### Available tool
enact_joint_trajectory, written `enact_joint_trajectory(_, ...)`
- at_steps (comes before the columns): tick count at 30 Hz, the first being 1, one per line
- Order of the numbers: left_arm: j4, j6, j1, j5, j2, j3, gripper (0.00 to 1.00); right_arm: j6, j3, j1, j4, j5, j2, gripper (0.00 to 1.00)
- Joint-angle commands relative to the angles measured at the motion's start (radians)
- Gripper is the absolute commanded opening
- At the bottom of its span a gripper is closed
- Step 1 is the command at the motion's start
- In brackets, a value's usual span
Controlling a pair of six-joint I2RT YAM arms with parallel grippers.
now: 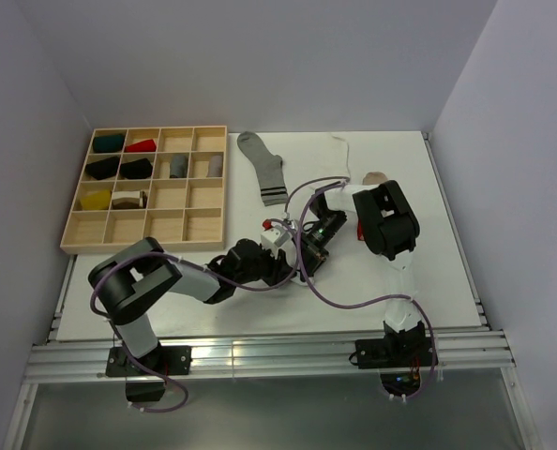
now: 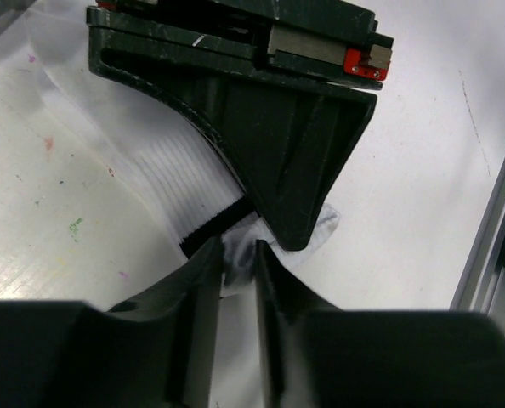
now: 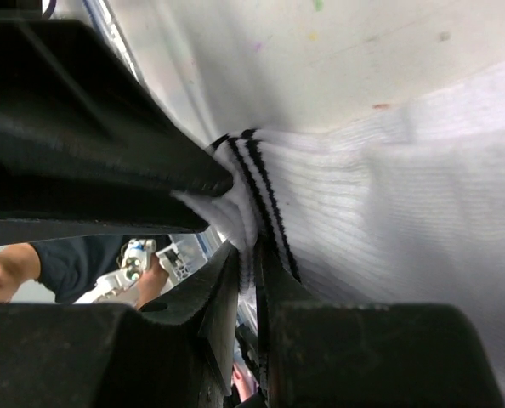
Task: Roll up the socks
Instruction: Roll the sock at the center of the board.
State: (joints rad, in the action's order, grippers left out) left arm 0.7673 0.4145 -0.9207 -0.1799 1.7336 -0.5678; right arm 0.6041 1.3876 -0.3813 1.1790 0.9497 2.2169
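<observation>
Top external view: both arms are meeting at mid-table over the white sock point(image 1: 343, 150).
Left gripper point(image 2: 238, 255): fingers are pressing together, pinching the cuff edge.
Sock axis: running from the striped cuff at the fingers away toward the far right, foot end pointing far.
Right gripper point(image 3: 246, 255): fingers are pinching the same cuff, beside the stripes.
Nearer arm: judged equal; the roll should be going along that axis.

Ribbed knit cloth: white sock point(image 3: 388, 195), held in the right gripper point(image 3: 246, 252) of matt black plastic; smooth matt table point(image 2: 405, 170); bare-wood compartment tray point(image 1: 143, 246).
</observation>
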Motion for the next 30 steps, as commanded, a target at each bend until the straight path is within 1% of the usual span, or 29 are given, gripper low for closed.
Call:
enact_joint_trajectory(1, 0.061, 0.035, -0.006, -0.03, 0.021, -0.014, 0.25, -0.041, 0.001, 0.009, -0.051, -0.017, -0.028, 0.16)
enact_joint_trajectory(3, 0.063, 0.059, -0.006, -0.036, 0.032, -0.011, 0.18, -0.047, -0.004, 0.009, -0.065, -0.025, -0.037, 0.16)
enact_joint_trajectory(5, 0.072, 0.084, -0.007, -0.039, 0.04, -0.001, 0.15, -0.059, -0.007, 0.01, -0.08, -0.028, -0.042, 0.16)
enact_joint_trajectory(6, 0.072, 0.09, -0.006, -0.041, 0.043, 0.0, 0.12, -0.066, -0.009, 0.01, -0.088, -0.037, -0.045, 0.16)
enact_joint_trajectory(8, 0.073, 0.108, -0.007, -0.047, 0.05, 0.005, 0.09, -0.078, -0.015, 0.012, -0.104, -0.043, -0.054, 0.17)
enact_joint_trajectory(10, 0.053, 0.125, -0.007, -0.036, 0.057, -0.006, 0.01, -0.093, -0.021, 0.012, -0.114, -0.055, -0.069, 0.17)
enact_joint_trajectory(11, 0.023, 0.138, -0.007, -0.032, 0.061, -0.01, 0.0, -0.101, -0.025, 0.012, -0.136, -0.061, -0.077, 0.2)
enact_joint_trajectory(13, -0.014, 0.159, -0.007, -0.009, 0.063, -0.027, 0.0, -0.13, -0.041, 0.016, -0.163, -0.089, -0.1, 0.25)
enact_joint_trajectory(16, -0.1, 0.208, -0.006, 0.019, 0.066, -0.052, 0.0, -0.18, -0.07, 0.027, -0.232, -0.136, -0.189, 0.39)
enact_joint_trajectory(20, -0.215, 0.263, 0.0, 0.03, 0.066, -0.089, 0.0, -0.224, -0.104, 0.042, -0.314, -0.179, -0.29, 0.46)
enact_joint_trajectory(22, -0.264, 0.311, 0.006, 0.011, 0.063, -0.104, 0.0, -0.244, -0.124, 0.056, -0.335, -0.195, -0.327, 0.47)
enact_joint_trajectory(25, -0.305, 0.369, 0.031, -0.036, 0.061, -0.112, 0.0, -0.267, -0.151, 0.074, -0.386, -0.255, -0.419, 0.48)
enact_joint_trajectory(26, -0.322, 0.378, 0.045, -0.053, 0.063, -0.116, 0.0, -0.265, -0.159, 0.082, -0.412, -0.297, -0.443, 0.48)
enact_joint_trajectory(27, -0.383, 0.388, 0.051, -0.061, 0.067, -0.141, 0.0, -0.262, -0.177, 0.084, -0.426, -0.321, -0.498, 0.48)
enact_joint_trajectory(29, -0.445, 0.409, 0.068, -0.087, 0.081, -0.171, 0.0, -0.251, -0.199, 0.084, -0.468, -0.36, -0.552, 0.47)
enact_joint_trajectory(30, -0.473, 0.42, 0.074, -0.099, 0.083, -0.196, 0.0, -0.233, -0.223, 0.084, -0.484, -0.396, -0.616, 0.47)
